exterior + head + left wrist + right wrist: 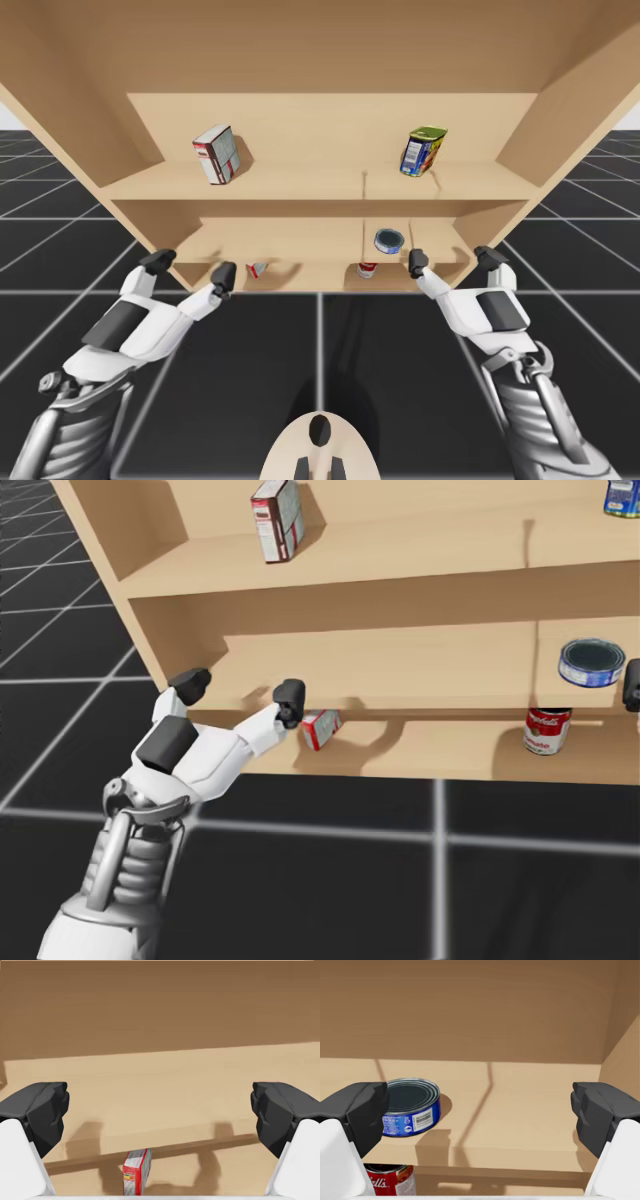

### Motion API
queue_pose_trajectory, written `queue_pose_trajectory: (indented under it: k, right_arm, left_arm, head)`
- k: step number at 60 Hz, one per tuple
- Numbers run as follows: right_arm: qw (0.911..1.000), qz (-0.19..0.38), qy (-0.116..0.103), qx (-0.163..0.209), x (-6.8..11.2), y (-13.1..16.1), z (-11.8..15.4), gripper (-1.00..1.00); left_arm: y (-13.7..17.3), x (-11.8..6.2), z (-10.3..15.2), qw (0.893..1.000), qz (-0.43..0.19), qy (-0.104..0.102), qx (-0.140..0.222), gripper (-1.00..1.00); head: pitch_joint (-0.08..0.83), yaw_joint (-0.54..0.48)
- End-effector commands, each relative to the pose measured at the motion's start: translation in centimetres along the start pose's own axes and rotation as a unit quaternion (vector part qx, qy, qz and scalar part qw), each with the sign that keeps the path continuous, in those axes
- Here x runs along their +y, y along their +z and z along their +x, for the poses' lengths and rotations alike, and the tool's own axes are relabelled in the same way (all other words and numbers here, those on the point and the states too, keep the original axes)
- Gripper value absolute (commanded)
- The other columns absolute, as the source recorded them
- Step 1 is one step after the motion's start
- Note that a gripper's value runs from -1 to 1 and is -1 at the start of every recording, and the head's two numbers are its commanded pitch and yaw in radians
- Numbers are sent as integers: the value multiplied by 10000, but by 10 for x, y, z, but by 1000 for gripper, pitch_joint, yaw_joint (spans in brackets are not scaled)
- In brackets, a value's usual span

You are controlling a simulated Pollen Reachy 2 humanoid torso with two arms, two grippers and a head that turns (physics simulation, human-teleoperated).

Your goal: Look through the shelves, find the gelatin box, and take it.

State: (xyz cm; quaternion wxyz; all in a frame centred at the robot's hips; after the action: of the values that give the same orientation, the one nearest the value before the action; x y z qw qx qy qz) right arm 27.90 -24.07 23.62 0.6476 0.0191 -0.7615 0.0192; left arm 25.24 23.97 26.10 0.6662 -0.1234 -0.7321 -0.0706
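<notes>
Altogether five: white-red box [215,153], small red box [258,268], blue can [389,239], red can [367,269], yellow-blue can [423,151]; left gripper [190,267], right gripper [453,259] splayed wide, empty.

Flat can [591,663] above upright can [547,730], box [321,729] left

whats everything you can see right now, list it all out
shelf unit: one, light wood, in front of me
tall box: one, red, white and grey, top shelf, left half
container: one, blue and yellow, green top, top shelf, right half
flat can: one, blue, middle shelf, right half
upright can: one, red and white, lowest shelf, below the flat can
small box: one, red, lowest shelf, left half
left gripper: one, white, black fingers, open, near the small box
right gripper: one, same colours, open, beside the flat can
</notes>
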Motion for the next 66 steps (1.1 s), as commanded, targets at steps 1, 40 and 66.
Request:
queue_pose_trajectory:
  k: [1,40,66]
  right_arm:
    - [10000,-21,-57,16,1,-1,-2,-1000]
    - [10000,-50,-22,-47,-2,-2,-1,-1000]
    - [10000,-50,-26,-45,-2,-1,-1,-1000]
  left_arm:
    - [27,-1,-8,9977,-407,144,528,-1000]
    - [-15,20,-99,9936,-188,157,1104,-1000]
    - [-91,-1,-121,9896,-18,178,1427,-1000]
  head:
    - [571,256]
    - [570,264]
    - [581,257]
